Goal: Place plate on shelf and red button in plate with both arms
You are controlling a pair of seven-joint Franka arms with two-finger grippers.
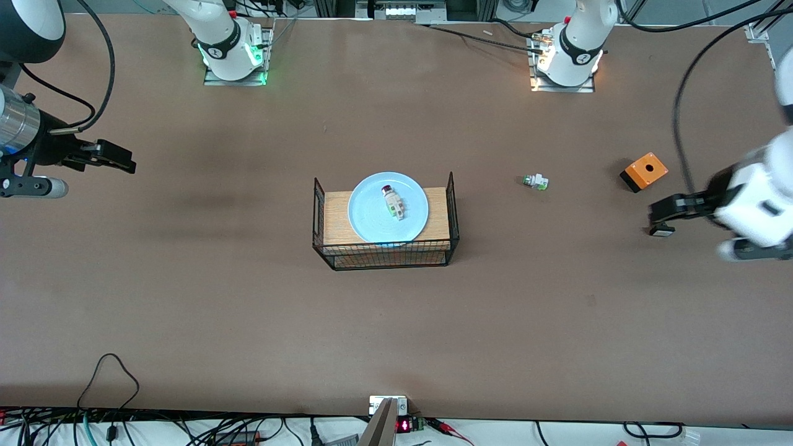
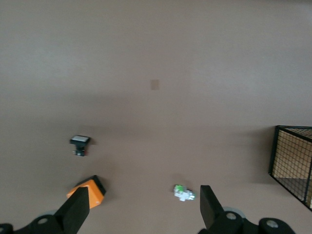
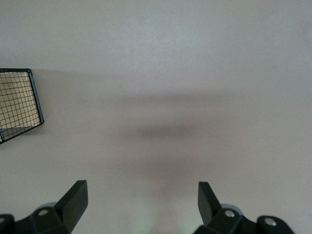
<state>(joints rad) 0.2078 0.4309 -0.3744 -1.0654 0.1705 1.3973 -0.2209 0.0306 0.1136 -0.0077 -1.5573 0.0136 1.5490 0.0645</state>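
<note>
Well apart from both empty, open grippers, left gripper (image 1: 661,218) and right gripper (image 1: 118,157), the red button (image 1: 392,201) is lying on the plate (image 1: 372,217) atop the wire rack (image 1: 385,255), the task looking finished.

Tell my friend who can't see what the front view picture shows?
A blue plate with the red button lying on it sits on a wire rack mid-table. A white switch and an orange box lie toward the left arm's end. The open left gripper and right gripper hang empty over the table's ends.
</note>
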